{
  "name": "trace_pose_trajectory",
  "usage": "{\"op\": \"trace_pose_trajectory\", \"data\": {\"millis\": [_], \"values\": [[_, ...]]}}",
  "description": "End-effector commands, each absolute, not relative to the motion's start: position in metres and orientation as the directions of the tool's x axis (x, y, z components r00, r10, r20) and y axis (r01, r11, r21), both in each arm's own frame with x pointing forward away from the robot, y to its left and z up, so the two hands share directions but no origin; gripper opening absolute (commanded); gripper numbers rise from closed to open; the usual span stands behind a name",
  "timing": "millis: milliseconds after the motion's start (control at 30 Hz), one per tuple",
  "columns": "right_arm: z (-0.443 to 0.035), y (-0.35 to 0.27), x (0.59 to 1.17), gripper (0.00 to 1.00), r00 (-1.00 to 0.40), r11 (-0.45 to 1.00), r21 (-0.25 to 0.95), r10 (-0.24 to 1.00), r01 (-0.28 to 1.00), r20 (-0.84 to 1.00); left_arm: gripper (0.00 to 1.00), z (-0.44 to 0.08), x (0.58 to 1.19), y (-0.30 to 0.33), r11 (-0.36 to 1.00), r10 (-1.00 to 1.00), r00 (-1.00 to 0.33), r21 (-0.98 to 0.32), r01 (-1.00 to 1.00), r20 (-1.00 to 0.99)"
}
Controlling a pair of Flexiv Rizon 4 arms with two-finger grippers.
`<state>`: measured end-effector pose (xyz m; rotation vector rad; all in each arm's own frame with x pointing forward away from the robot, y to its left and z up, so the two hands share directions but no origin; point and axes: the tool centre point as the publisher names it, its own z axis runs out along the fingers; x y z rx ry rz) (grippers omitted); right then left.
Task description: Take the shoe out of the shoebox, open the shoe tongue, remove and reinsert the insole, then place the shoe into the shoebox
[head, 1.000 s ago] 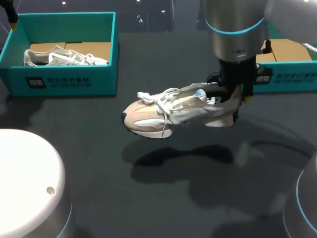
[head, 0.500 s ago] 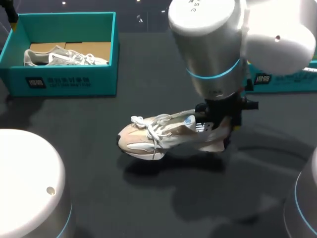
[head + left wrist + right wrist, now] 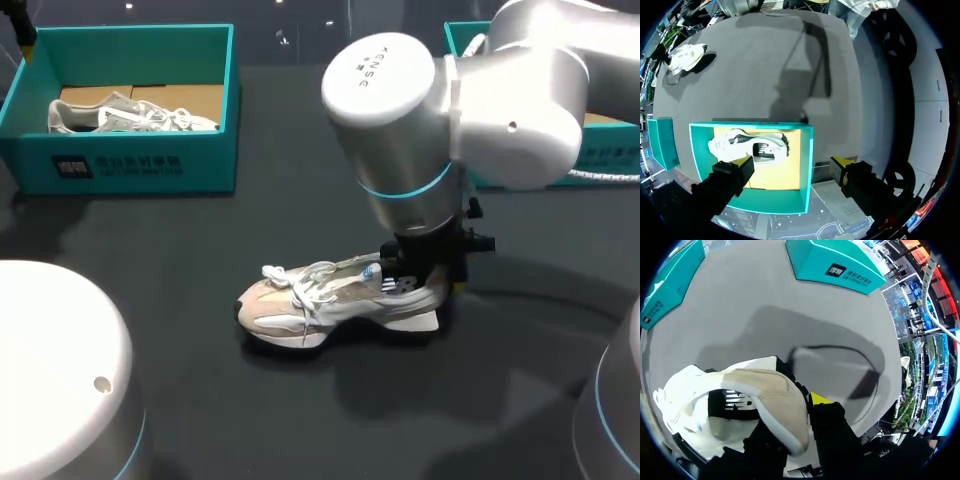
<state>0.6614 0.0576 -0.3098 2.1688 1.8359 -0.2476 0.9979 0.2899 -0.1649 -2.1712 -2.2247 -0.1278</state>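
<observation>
A beige and white shoe [image 3: 330, 298] sits low at the table's middle, toe to the left, its sole at or just above the surface. My right gripper [image 3: 432, 268] is shut on its heel. In the right wrist view the heel collar [image 3: 775, 400] is pinched between the fingers, with one yellow fingertip [image 3: 819, 399] showing beside it. Behind my right arm lies the right teal shoebox [image 3: 610, 155], partly hidden. My left gripper [image 3: 791, 169] hangs open above the left teal shoebox [image 3: 806, 150], which holds a second shoe [image 3: 747, 145].
The left teal shoebox [image 3: 120, 165] with its grey-white shoe [image 3: 130, 115] stands at the back left. My left arm's white housing [image 3: 55, 370] fills the near left corner. The right arm's large joint [image 3: 400, 120] hangs over the table's middle.
My right arm has come down and a little leftward and nearer, bringing the shoe from mid-air to the table surface. The left gripper has stayed open over its box.
</observation>
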Motion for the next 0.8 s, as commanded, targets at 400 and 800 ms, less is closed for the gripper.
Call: {"op": "trace_pose_trajectory", "data": {"millis": [400,800], "values": [[-0.349,0.054,0.677,0.0,0.143,-0.13,0.062,0.94,0.99,-0.31,1.0,-0.164,0.998,0.29,0.022,0.996,-0.025,0.037,0.999,0.081],[-0.369,0.049,0.684,0.0,0.129,-0.126,0.028,0.951,0.992,-0.281,1.0,-0.164,0.998,0.29,0.022,0.996,-0.025,0.037,0.999,0.081]]}}
